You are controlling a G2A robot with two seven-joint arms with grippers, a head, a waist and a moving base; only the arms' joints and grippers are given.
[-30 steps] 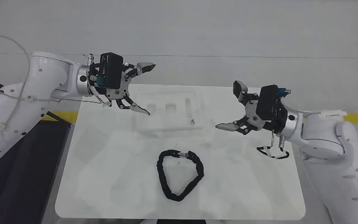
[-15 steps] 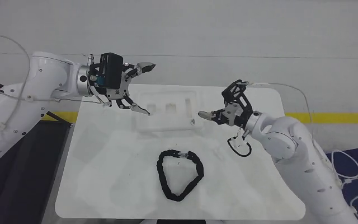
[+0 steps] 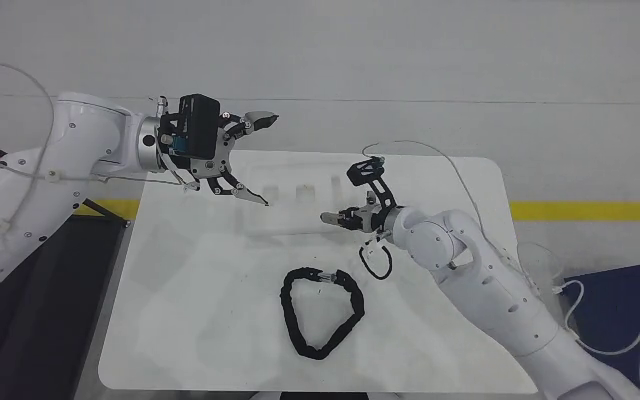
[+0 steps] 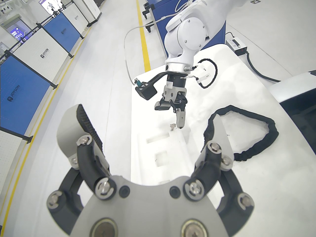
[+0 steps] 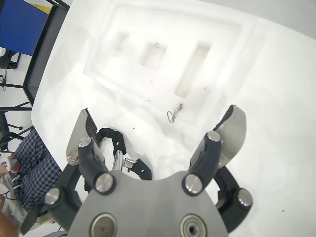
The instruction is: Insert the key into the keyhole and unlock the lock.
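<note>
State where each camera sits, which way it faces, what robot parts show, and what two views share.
Top view: above the arms, looking down at the white table; left gripper and right gripper show.
Left wrist view: on the left wrist, facing across the table; its open left gripper frames the right gripper.
Right wrist view: on the right wrist, looking down at the white foam tray past its open gripper.
Shared by both wrist views: small metal key, black fabric-sleeved chain lock.

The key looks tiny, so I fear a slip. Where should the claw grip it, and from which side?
Likely the head of the small silver key, beside its wire ring, leaving the blade free. It stands upright in the white foam tray, so come in at a slant from the right in the top view, right claw spanning its narrow width.
</note>
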